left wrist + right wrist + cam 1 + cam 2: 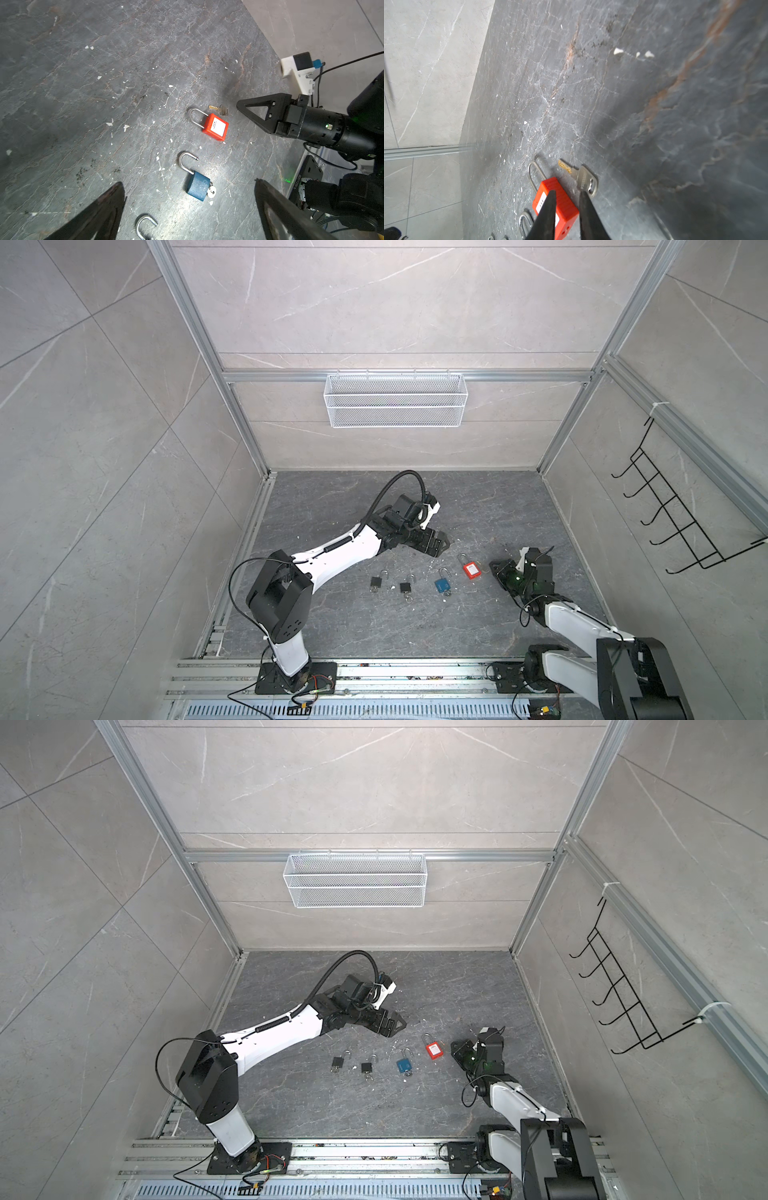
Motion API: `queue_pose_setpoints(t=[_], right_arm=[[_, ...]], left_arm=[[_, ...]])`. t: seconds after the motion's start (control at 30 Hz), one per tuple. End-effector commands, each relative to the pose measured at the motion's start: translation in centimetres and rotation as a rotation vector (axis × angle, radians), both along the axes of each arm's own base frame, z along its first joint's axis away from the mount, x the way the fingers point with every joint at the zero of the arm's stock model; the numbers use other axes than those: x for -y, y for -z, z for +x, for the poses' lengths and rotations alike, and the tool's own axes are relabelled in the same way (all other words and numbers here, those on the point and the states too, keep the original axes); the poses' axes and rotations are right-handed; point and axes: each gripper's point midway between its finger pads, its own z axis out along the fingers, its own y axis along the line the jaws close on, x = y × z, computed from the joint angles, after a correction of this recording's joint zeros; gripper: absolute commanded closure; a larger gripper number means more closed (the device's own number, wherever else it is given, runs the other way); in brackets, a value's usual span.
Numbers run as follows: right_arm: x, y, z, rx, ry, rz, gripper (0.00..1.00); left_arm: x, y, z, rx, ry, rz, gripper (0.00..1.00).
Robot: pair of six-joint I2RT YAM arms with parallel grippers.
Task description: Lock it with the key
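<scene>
"Where's the key?"

"Loose on the dark grey marbled bench [415, 626]. It's a small silver key [584, 179] with a brassy blade. It lies flat just beside the red plastic padlock [215, 126] with the steel shackle, between that padlock and the right tool [568, 193]."

"Is that tool gripping anything?"

"No. Its 2 black fingers sit low over the bench, a little apart, with nothing between them. One fingertip is right by the key's head, but I cannot tell if it touches."

"And the left tool [441, 546]?"

"It hangs above the bench behind the row, fingers spread wide and empty."

"What row?"

"4 padlocks. Left of the red one lies a blue metal padlock [197, 186], shackle swung open, with a key in its base. Next comes a small black padlock [405, 587] with an open shackle and, leftmost, another black padlock [376, 582]."
</scene>
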Motion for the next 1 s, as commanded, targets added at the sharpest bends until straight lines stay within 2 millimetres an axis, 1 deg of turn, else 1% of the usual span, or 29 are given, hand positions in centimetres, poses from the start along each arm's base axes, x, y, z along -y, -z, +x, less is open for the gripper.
queue_pose_setpoints(t=[0.0,0.1,0.2,0.33,0.5,0.6,0.67,0.73,0.83,0.9,0.97], right_arm=[[0.1,-1.7,-0.3,-0.018,-0.063,-0.096,0.74],[-0.2,-3.7,-1.0,-0.044,-0.162,-0.226,0.68],[-0.9,-5.7,-2.0,-0.065,-0.264,-0.345,0.67],[-0.6,-8.1,-3.0,-0.093,-0.297,-0.485,0.61],[-0.7,-10.9,-3.9,-0.060,-0.302,-0.561,0.61],[-1.1,-12.0,-4.6,-0.075,-0.318,-0.570,0.58],[-1.9,-12.3,-5.0,-0.073,-0.352,-0.563,0.52],[-2.9,-12.1,-5.4,-0.095,-0.401,-0.558,0.50],[-4.3,-11.8,-5.8,-0.103,-0.449,-0.543,0.49],[-5.6,-11.5,-6.0,-0.100,-0.497,-0.542,0.49],[-6.8,-11.0,-6.3,-0.123,-0.549,-0.556,0.49]], left_arm=[[-1.4,-1.8,-0.3,0.048,-0.037,-0.002,0.01],[-2.6,-1.1,-1.5,0.043,-0.047,-0.011,0.01],[-3.9,-0.4,-2.5,0.041,-0.069,-0.025,0.01],[-5.3,-0.2,-3.7,0.038,-0.078,-0.024,0.01],[-6.2,-0.9,-4.8,0.050,-0.076,-0.054,0.01],[-6.4,-1.2,-5.5,0.046,-0.073,-0.095,0.01],[-6.5,-1.3,-5.8,0.035,-0.077,-0.117,0.01],[-6.5,-1.4,-6.1,0.023,-0.084,-0.144,0.01],[-6.7,-1.4,-6.4,-0.005,-0.112,-0.176,0.01],[-7.1,-1.4,-6.5,-0.020,-0.153,-0.207,0.01],[-7.4,-1.5,-6.6,-0.028,-0.187,-0.257,0.01]])
